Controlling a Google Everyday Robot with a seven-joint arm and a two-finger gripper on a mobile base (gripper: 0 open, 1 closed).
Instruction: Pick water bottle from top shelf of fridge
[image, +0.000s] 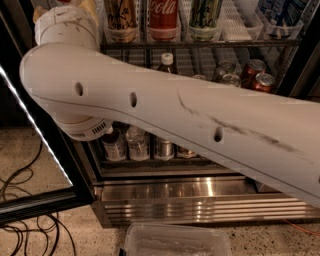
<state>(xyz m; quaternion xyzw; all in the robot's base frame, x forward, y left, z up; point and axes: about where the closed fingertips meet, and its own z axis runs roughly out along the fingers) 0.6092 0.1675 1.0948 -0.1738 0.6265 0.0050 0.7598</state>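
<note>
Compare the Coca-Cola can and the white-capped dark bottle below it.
Coca-Cola can red; bottle dark, white-capped. Can sits one level above the bottle. Can's top is cropped; bottle's body hides behind the arm. Both upright. Gripper out of view beyond the arm's top-left end.

The robot's thick white arm (200, 125) stretched diagonally across the front of the fridge (200, 197), rising from its lower right to a rounded elbow (75, 112) at its left side, where a shorter segment (65, 25) turned upward, the tool out of view above.
</note>
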